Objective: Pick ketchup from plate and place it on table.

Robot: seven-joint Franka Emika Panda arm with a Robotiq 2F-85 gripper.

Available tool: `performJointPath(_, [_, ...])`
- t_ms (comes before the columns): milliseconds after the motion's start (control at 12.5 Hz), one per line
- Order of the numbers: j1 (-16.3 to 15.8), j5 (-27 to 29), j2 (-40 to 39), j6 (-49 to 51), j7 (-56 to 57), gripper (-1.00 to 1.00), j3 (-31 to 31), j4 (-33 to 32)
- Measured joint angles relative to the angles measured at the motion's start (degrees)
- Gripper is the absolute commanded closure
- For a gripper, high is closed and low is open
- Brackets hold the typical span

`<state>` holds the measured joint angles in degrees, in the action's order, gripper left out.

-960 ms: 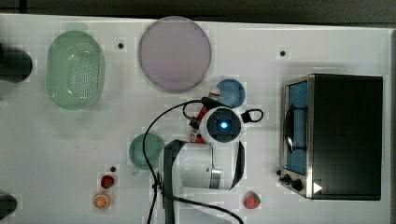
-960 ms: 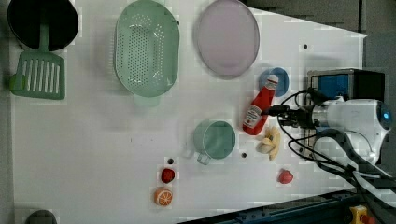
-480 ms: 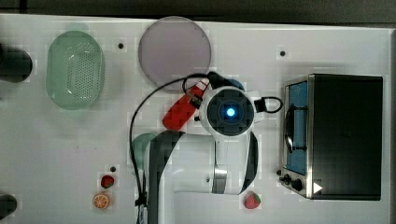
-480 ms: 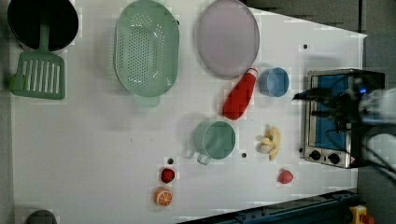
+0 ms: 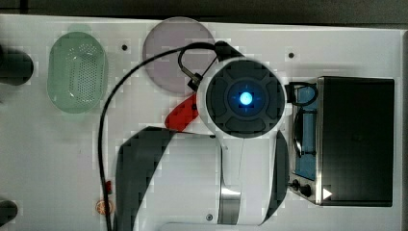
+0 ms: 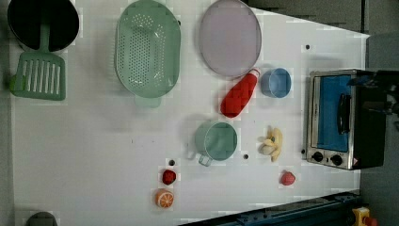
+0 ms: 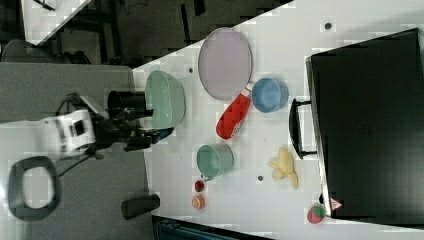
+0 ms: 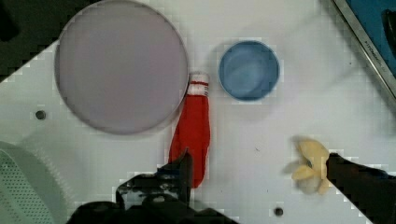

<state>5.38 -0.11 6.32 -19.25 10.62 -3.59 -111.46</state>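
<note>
Moved since earlier: the arm (image 5: 240,101) has risen toward the top view's camera and looms larger there; the ketchup has shifted from beside the cup to a spot against the plate's rim and lies there now on its side.

Worktop (image 6: 84,141): white, flat, a few dark holes; carries everything listed below.

Toaster oven (image 6: 341,117): at the left view's right edge, door shut, clear of the working area.

Green basket (image 6: 148,47): near the plate, not involved.

Plate (image 6: 229,37): pale mauve, bare; nothing rests inside it.

Hand (image 8: 254,175): fingers spread wide apart, holding nothing, hanging high over the bottle; one dark finger tip (image 8: 184,163) overlaps the bottle's base in the wrist view, likely only by line of sight.

Ketchup (image 6: 239,93): red bottle on the worktop, whitish cap touching or just beside the plate's edge, between plate and blue bowl (image 6: 276,82). Judged already off the plate, so the placing looks done.

Cup (image 6: 216,140), banana (image 6: 273,141): near, untouched.
</note>
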Motion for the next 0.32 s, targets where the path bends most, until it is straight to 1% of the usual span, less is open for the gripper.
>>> performJointPath(160, [-0.3,-0.3,0.0,6.1,-2.1,-1.0,0.3,4.5])
performJointPath(320, [-0.2,-0.1,0.0,11.3,-3.3,-1.0,0.7,7.6])
